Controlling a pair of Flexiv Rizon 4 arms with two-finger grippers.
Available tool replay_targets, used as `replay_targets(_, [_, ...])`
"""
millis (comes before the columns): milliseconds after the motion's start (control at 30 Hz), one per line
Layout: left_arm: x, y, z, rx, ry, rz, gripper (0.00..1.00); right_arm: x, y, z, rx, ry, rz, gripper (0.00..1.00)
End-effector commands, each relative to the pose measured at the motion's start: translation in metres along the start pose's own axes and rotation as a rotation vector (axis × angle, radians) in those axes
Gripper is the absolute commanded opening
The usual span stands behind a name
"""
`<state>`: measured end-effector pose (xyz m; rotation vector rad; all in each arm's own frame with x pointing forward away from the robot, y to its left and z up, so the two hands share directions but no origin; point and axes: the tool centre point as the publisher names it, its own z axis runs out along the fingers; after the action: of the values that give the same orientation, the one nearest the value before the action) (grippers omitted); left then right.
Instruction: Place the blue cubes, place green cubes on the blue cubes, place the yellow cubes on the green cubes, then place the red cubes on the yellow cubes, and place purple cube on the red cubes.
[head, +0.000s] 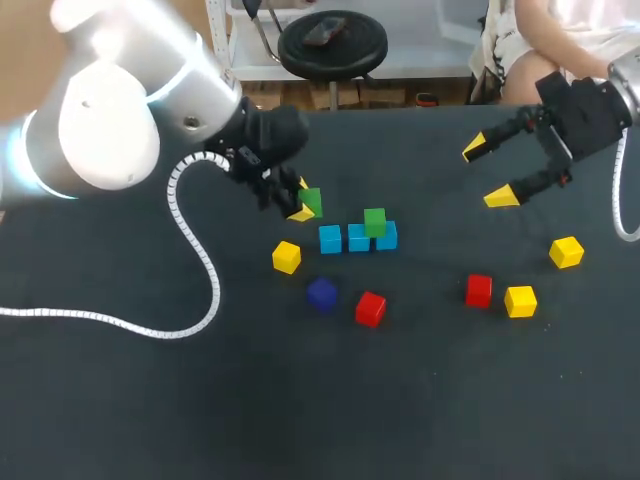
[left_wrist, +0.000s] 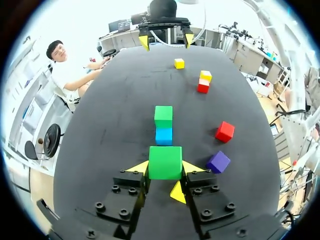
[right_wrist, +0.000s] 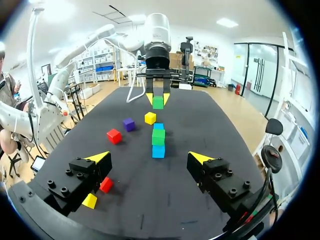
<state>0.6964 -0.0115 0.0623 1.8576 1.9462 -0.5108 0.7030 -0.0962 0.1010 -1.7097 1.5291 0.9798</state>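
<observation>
Left gripper (head: 297, 206) is clenching a green cube (head: 311, 200) just left of the frame's centre, hanging beside the row of blue cubes (head: 331, 239), which is carrying a second green cube (head: 375, 221) on top. Right gripper (head: 490, 172) is hanging released at upper right, well apart.
</observation>
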Motion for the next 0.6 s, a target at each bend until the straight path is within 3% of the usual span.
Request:
replay_targets(33, [-0.002,0.003,0.003,0.018,-0.003,0.006,0.00,0.000,0.000,0.000,0.001,-0.001,-0.001,1.00])
replay_targets(367, [-0.002,0.004,0.018,0.088,-0.042,0.024,0.00,0.000,0.000,0.000,0.001,-0.001,-0.001,1.00])
replay_targets(600, [-0.002,0.004,0.018,0.088,-0.042,0.024,0.00,0.000,0.000,0.000,0.001,-0.001,-0.001,1.00])
